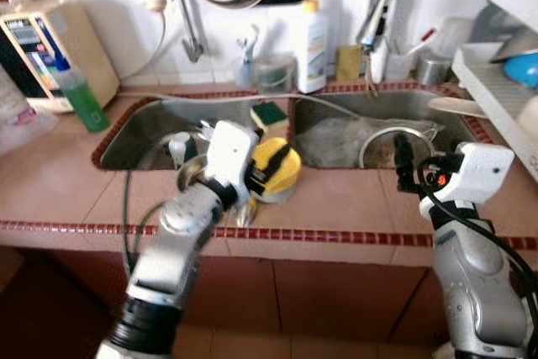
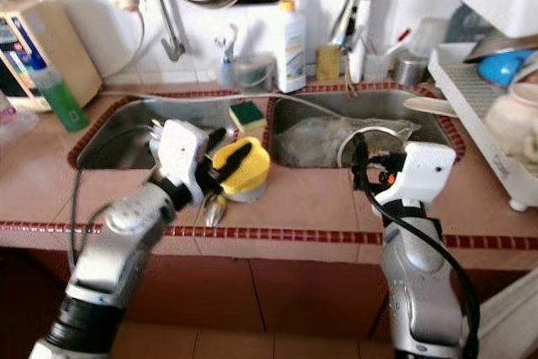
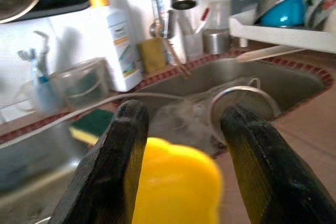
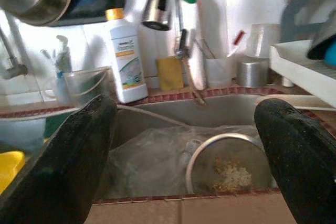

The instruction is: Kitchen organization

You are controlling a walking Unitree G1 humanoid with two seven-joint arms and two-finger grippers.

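A round yellow container [image 1: 279, 170] on a grey base stands on the tiled counter [image 1: 336, 203], in front of the divider between the two sink basins. My left gripper [image 1: 267, 172] is open at it, its black fingers apart. My right gripper [image 1: 406, 161] hovers open over the counter edge in front of the right basin. Nothing is between its fingers [image 4: 79, 156]. Beyond them a metal strainer [image 4: 226, 169] with food scraps lies in the right basin [image 1: 370, 119].
A spoon [image 1: 245, 212] lies by the container. A sponge [image 1: 269, 113] sits on the sink divider. At the back stand a white bottle [image 1: 313, 44], a green soap bottle [image 1: 82, 94] and a beige appliance [image 1: 50, 48]. A dish rack [image 1: 504, 81] is on the right.
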